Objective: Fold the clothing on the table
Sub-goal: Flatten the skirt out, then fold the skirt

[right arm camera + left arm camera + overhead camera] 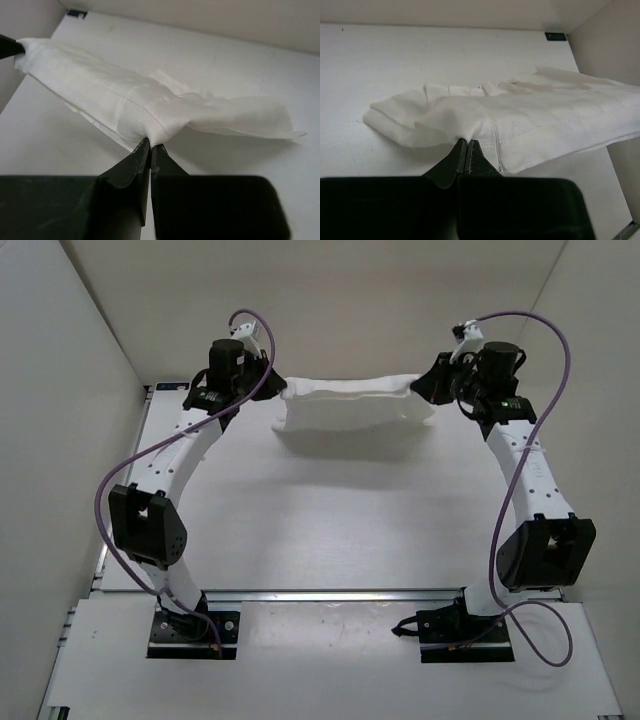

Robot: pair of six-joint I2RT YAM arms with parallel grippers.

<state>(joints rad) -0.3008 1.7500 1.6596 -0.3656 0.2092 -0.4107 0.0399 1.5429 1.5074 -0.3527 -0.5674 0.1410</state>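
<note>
The clothing (355,408) is a white, thin garment stretched between both arms at the far side of the table (330,530). Its top edge is lifted and its lower part hangs down onto the table surface. My left gripper (275,388) is shut on the clothing's left end; in the left wrist view the black fingertips (466,142) pinch the fabric (530,120) beside a stitched seam. My right gripper (425,383) is shut on the right end; in the right wrist view its tips (150,144) pinch a bunched fold of the fabric (125,95).
White walls enclose the table on the left, back and right. A silver rail (330,593) runs along the near edge by the arm bases. A black corner bracket (555,36) sits at a far corner. Purple cables loop off both arms.
</note>
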